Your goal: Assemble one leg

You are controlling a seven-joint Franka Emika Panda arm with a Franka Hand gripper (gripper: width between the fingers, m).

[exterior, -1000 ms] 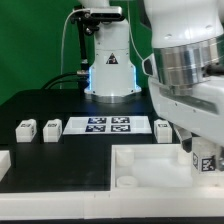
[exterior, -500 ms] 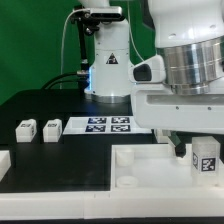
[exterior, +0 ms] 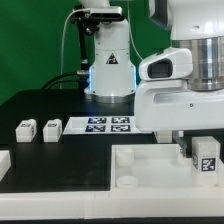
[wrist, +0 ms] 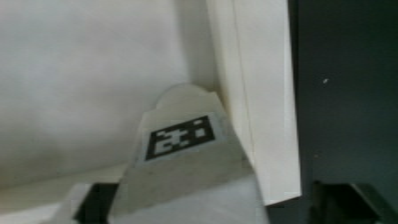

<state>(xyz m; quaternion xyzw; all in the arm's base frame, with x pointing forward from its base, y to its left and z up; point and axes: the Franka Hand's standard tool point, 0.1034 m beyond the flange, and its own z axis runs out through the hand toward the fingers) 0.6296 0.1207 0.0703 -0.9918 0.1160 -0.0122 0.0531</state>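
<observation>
My gripper (exterior: 203, 148) is closing on a leg (exterior: 206, 158), a small white block with a black-and-white tag. The leg stands upright in the right side of the big white tray (exterior: 140, 172) in the exterior view. In the wrist view the leg (wrist: 187, 150) runs out from between my gripper's (wrist: 214, 205) dark fingers (wrist: 102, 200), its tip next to the tray's raised wall (wrist: 249, 80). Two more legs (exterior: 24, 128) (exterior: 51, 128) stand on the black table at the exterior view's left.
The marker board (exterior: 108, 125) lies flat behind the tray. The arm's base (exterior: 108, 70) stands at the back. A white part (exterior: 5, 160) sits at the exterior view's left edge. Black table (wrist: 347, 60) shows beyond the tray wall.
The hand has turned about its own axis, with the leg still between its fingers. The other legs and the tray have not moved.
</observation>
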